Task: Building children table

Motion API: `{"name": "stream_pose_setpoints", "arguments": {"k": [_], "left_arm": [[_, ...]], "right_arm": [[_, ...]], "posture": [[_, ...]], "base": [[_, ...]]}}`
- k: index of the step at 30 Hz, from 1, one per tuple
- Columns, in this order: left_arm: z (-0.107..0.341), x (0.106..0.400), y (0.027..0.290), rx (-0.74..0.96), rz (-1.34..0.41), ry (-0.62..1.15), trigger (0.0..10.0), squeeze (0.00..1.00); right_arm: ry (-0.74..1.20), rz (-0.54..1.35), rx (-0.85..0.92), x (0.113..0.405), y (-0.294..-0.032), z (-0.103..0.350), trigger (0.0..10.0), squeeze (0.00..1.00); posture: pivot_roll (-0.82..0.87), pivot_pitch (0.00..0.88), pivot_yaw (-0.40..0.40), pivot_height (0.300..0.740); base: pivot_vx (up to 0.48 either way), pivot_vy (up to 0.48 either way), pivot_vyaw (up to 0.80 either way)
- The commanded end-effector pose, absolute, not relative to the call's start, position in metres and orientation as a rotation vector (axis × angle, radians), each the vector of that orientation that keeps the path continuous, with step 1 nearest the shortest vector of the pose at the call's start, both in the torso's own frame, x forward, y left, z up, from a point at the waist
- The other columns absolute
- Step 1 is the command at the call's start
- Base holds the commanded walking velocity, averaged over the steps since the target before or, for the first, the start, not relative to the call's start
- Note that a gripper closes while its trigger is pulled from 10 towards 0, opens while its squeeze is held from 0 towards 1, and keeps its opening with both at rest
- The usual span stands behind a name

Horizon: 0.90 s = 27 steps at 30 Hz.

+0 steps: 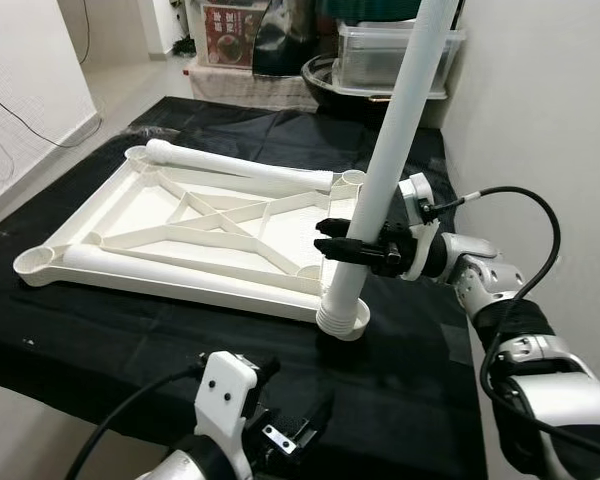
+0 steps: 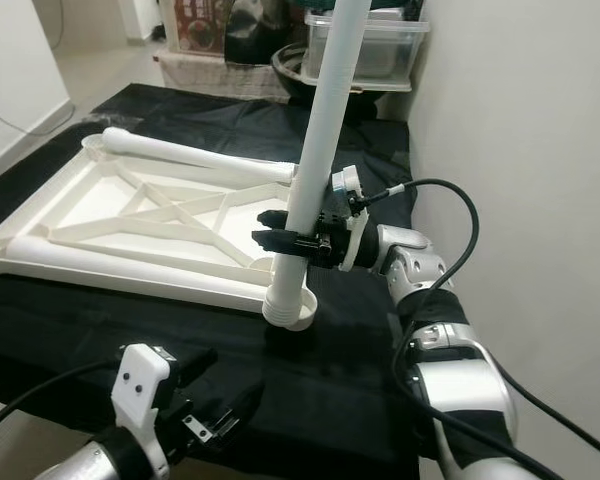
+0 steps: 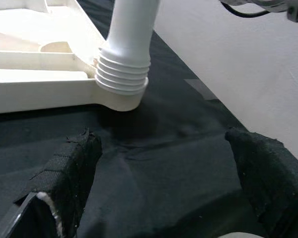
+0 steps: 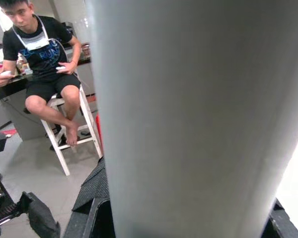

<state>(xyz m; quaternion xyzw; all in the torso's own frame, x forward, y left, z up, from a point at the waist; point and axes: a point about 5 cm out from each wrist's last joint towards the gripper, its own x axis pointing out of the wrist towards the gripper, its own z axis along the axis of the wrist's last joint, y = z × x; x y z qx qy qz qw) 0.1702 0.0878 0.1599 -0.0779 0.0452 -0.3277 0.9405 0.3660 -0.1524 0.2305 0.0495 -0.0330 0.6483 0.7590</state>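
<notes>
The table top [image 1: 180, 225] lies upside down on a black cloth [image 1: 410, 370] that covers the desk, its ribbed underside facing up. One white leg [image 1: 390, 160] stands nearly upright in the near right corner socket [image 1: 345, 320], its ribbed threaded end sitting at the socket mouth; the left wrist view shows several thread rings still above the rim, so the leg looks only partly seated. The right end effector [image 1: 355, 250] is clamped on this leg a little above the socket. Two more legs lie flat inside the frame, one along the far edge [image 1: 240, 168] and one along the near edge [image 1: 180, 268], neither fitted yet. The other corner sockets that can be seen stand empty.

By this reckoning the build is at an early stage: the first leg is being fixed, and the rest remain.

The left end effector [image 1: 280, 425] hangs low at the near edge of the desk, fingers [image 3: 72, 173] apart, holding nothing. A person [image 4: 44, 64] sits on a white stool [image 4: 74, 134] across the room.
</notes>
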Motion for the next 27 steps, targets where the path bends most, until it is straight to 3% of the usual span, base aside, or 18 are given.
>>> {"name": "stream_pose_setpoints", "arguments": {"k": [1, 20, 27], "left_arm": [[0.160, 0.165, 0.088, -0.163, -0.672, 0.111, 10.0, 0.00], [0.163, 0.159, 0.089, -0.147, -0.676, 0.127, 10.0, 0.00], [0.164, 0.159, 0.087, -0.140, -0.683, 0.127, 10.0, 0.00]], "right_arm": [[-0.057, 1.408, 0.072, 0.368, -0.155, 0.232, 10.0, 0.00], [-0.073, 1.342, -0.063, 0.376, -0.154, 0.243, 10.0, 0.00], [-0.033, 1.437, -0.129, 0.371, -0.147, 0.232, 10.0, 0.00]], "posture": [[0.26, 0.199, -0.052, 0.740], [0.26, 0.229, -0.065, 0.740], [0.26, 0.229, -0.070, 0.740]], "base": [[0.000, 0.000, 0.00], [0.000, 0.000, 0.00], [0.000, 0.000, 0.00]]}}
